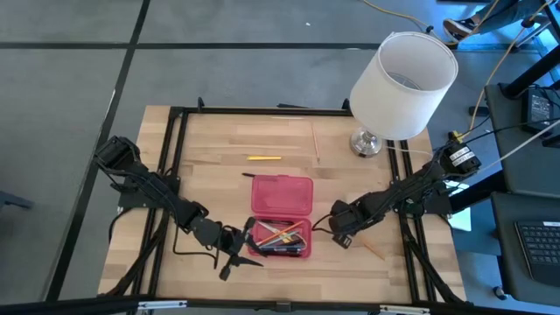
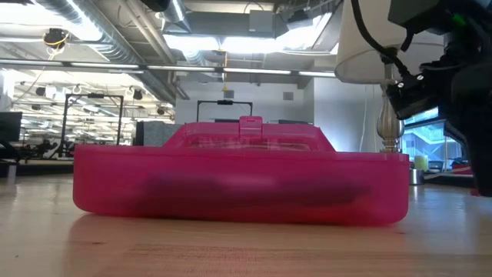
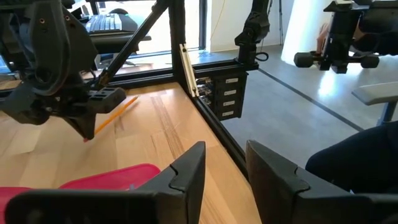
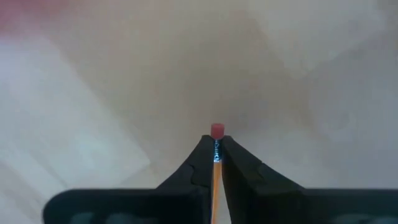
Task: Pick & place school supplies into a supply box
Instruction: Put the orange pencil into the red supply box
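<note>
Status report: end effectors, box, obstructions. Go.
Right end effector shut on pencil. Left end effector open, empty, beside supply box. Nothing blocking.

Pink-red supply box (image 1: 282, 197) at centre frame, translucent in the low view, and inside it a jumble of orange, blue and yellow sticks (image 1: 282, 236). The counter (image 1: 219, 184) shows pale blond wood in plank stripes, framed in black. Upper centre, a yellow pencil (image 1: 263, 158). Upper right, a white lampshade (image 1: 404, 74) over a silvery base (image 1: 366, 143). Both arms run dark, nearly black; the right end effector (image 4: 216, 149) shows an orange pencil (image 4: 216, 186) (red eraser (image 4: 217, 130), blue band).
</note>
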You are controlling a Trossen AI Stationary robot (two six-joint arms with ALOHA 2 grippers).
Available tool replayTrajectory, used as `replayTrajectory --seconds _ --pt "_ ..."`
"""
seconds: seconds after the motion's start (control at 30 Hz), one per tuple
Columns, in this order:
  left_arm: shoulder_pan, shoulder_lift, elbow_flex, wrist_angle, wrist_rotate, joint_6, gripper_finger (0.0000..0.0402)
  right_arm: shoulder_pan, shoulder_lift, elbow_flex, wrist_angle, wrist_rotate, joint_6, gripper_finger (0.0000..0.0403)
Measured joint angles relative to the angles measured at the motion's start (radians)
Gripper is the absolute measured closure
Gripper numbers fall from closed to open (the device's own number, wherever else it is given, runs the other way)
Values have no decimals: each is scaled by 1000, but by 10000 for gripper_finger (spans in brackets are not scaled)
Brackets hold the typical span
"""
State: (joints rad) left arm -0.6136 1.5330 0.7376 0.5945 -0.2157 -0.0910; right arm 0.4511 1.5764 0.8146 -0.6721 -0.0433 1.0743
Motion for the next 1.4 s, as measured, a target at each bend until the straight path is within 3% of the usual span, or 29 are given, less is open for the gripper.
replayTrajectory --seconds 0.13,0.43,0.7,0.93,1.07,1.3,1.4 --pt "0 0 0 0 0 0 293 0 0 0 32 -66 -16 378" --pt "0 0 0 0 0 0 293 -1 0 15 217 -64 -96 397" --pt "0 0 0 0 0 0 291 -1 -2 138 114 48 -163 388" --pt "0 0 0 0 0 0 294 7 -2 208 126 -4 -226 389" --pt "0 0 0 0 0 0 292 24 -2 230 114 5 -273 365" --pt "0 0 0 0 0 0 292 24 -2 230 99 32 -159 285" --pt "0 0 0 0 0 0 294 24 -2 230 103 12 -204 265"
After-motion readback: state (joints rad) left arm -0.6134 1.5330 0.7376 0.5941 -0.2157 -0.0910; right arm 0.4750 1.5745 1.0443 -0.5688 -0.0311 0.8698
